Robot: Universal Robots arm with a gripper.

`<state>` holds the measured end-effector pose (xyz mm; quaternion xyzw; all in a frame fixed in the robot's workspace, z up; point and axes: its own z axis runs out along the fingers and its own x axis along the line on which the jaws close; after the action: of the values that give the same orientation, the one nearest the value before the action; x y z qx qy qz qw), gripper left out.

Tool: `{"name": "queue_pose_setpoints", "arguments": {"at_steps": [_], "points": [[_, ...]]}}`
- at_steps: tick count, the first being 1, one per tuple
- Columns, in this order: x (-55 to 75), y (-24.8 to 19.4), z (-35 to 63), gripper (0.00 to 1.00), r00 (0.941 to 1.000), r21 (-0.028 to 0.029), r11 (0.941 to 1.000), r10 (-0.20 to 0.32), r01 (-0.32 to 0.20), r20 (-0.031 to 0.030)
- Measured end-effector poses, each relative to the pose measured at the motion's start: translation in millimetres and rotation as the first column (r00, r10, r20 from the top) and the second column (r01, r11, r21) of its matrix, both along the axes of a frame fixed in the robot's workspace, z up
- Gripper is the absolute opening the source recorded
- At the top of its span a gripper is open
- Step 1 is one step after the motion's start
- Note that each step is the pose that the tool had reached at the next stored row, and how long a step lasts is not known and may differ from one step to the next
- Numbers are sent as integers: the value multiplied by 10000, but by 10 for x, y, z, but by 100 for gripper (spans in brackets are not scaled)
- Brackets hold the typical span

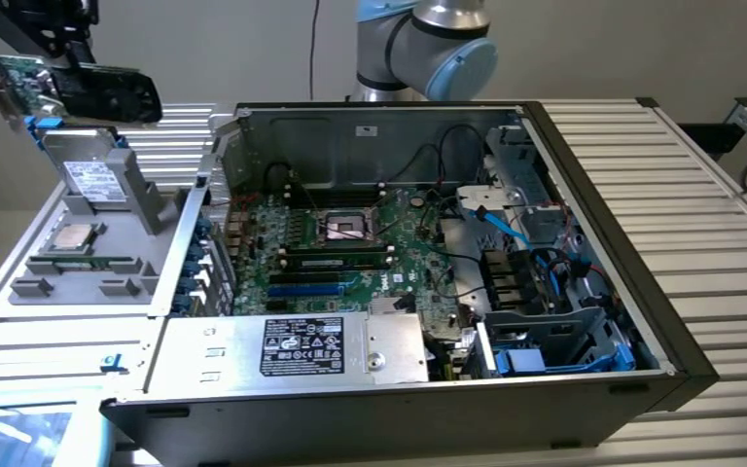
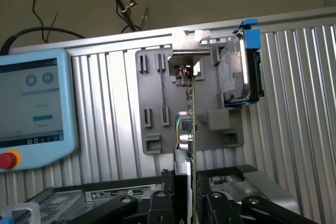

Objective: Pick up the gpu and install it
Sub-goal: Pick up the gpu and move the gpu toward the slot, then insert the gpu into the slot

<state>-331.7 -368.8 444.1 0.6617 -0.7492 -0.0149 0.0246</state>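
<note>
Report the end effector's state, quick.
The end effector: closed, holding the green circuit-board gpu with black fan shroud by its edge.

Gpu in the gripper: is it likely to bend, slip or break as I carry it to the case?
Probably stiff: edge-on in the wrist view, the gpu runs straight to its metal bracket. It might pivot, since the gripper pinches it near one thin edge. Likely fragile: small bare parts stick out from its side.

A hard drive [image 1: 92, 175] stands just under the gpu [image 1: 112, 92]; power supply [image 1: 308, 345] and cables [image 1: 504, 233] hem the motherboard [image 1: 299, 265].
</note>
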Motion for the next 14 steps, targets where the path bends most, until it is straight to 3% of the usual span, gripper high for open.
{"name": "queue_pose_setpoints", "arguments": {"at_steps": [5,9,14], "points": [[0,0,0,28,9976,-5,9977,683,-683,118],[0,0,0,28,9941,-29,9946,1038,-1037,323],[0,0,0,28,9937,-39,9943,1065,-1064,341]]}}
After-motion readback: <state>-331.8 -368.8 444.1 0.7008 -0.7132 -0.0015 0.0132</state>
